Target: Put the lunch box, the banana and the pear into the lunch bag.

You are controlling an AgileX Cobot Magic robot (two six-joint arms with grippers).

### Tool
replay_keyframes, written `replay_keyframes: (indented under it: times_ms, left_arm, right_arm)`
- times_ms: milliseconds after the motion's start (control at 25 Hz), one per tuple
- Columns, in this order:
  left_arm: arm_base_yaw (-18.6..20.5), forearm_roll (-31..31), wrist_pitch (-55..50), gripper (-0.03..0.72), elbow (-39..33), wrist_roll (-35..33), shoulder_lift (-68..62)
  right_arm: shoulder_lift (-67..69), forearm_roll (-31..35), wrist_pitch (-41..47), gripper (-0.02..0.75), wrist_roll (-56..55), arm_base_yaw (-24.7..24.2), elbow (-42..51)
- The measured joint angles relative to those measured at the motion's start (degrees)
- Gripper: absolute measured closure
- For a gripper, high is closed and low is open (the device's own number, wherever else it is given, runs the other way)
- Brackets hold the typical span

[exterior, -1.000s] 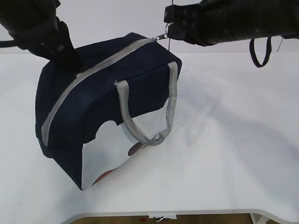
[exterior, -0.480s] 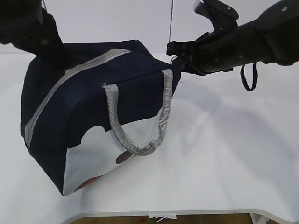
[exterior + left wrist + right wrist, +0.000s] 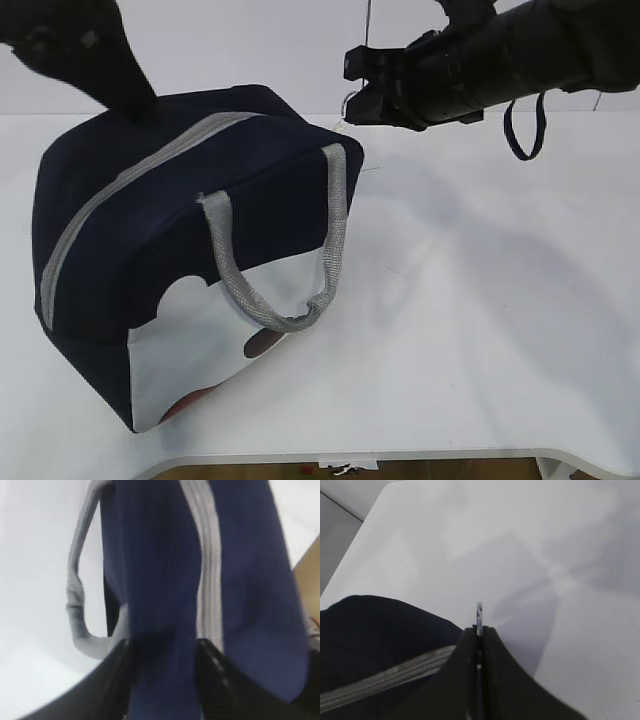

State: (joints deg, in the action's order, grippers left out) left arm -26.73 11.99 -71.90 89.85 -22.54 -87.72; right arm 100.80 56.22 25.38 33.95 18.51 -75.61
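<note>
The navy lunch bag (image 3: pixel 150 250) stands on the white table with its grey zipper (image 3: pixel 120 190) closed and a grey handle (image 3: pixel 240 290) hanging down its front. My left gripper (image 3: pixel 135 100) is at the bag's far top edge. In the left wrist view its jaws stand apart astride a ridge of blue fabric (image 3: pixel 160 555) beside the zipper (image 3: pixel 207 555). My right gripper (image 3: pixel 355 95) hovers at the bag's right top corner, shut on the metal ring pull (image 3: pixel 479 611), which pokes out between its fingertips. The lunch box, banana and pear are out of view.
Bare white table (image 3: pixel 480 300) stretches to the right of the bag and toward the front edge (image 3: pixel 400 455). A dark strap loop (image 3: pixel 520 130) dangles from the right arm. A pale wall stands behind.
The bag has dropped from a raised tilt, settled on the table and shifted left. My left jaws have parted. The right gripper has kept hold of the ring pull.
</note>
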Motion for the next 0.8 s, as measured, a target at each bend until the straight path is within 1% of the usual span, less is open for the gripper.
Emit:
replay_keyframes:
  times_ms: [40, 80, 120, 240, 280, 440, 480, 520, 800]
  left_arm:
    - [0.0, 0.1, 0.1, 0.330, 1.6, 0.6, 0.0]
    - [0.0, 0.5, 1.0, 0.293, 3.0, 1.0, 0.0]
    - [0.0, 1.0, 1.6, 0.282, 3.8, 1.0, 0.0]
    - [0.0, 2.8, 2.9, 0.270, 6.2, 1.2, -1.6]
    - [0.0, 2.8, 2.9, 0.270, 6.2, 1.2, -2.7]
    - [0.0, 3.4, 3.9, 0.270, 10.8, 1.2, -7.8]
    - [0.0, 3.6, 3.9, 0.270, 11.0, 1.2, -7.8]
    - [0.0, 4.3, 4.0, 0.269, 12.7, 1.2, -11.4]
    - [0.0, 5.7, 4.3, 0.270, 17.8, 1.1, -20.2]
  right_arm:
    - [0.0, 0.0, 0.5, 0.737, 0.0, 0.0, -0.1]
    - [0.0, 0.0, 0.7, 0.737, 0.0, 0.0, -0.1]
    - [0.0, 0.0, 1.0, 0.737, 0.0, 0.0, -0.1]
    - [0.0, -0.1, 1.1, 0.737, 0.0, 0.0, -0.2]
    - [0.0, -0.1, 1.2, 0.737, 0.0, 0.0, -0.2]
    - [0.0, -0.1, 2.2, 0.737, 0.0, 0.0, -0.2]
    - [0.0, -0.1, 2.4, 0.737, 0.0, 0.0, -0.2]
    - [0.0, -0.1, 2.7, 0.737, 0.1, 0.0, -0.2]
    - [0.0, -0.1, 2.9, 0.737, 0.1, 0.0, -0.2]
